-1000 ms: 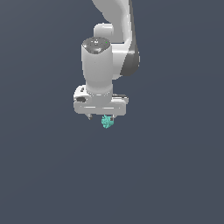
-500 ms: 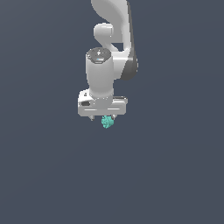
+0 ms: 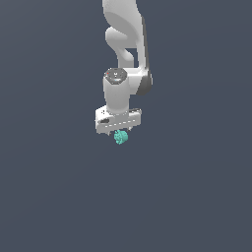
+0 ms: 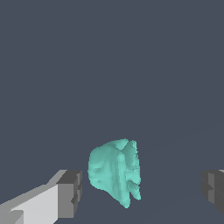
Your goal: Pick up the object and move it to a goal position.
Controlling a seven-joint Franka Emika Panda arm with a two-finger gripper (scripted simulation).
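The object [image 3: 120,137] is a tiny teal-green knobbly lump, and it sits just under the white gripper [image 3: 118,132] in the exterior view. The gripper points straight down over it. In the wrist view the object [image 4: 114,171] lies between the two grey fingertips. One fingertip [image 4: 71,193] is close beside it with a thin gap, and the other fingertip [image 4: 213,188] is far off on the opposite side. The gripper [image 4: 142,190] is open and grips nothing.
The white arm [image 3: 124,39] rises above the gripper to the top of the exterior view. All around is a plain dark grey-blue surface with nothing else showing.
The gripper has come down a little and shifted slightly to the exterior view's right. The teal object has stayed in place.
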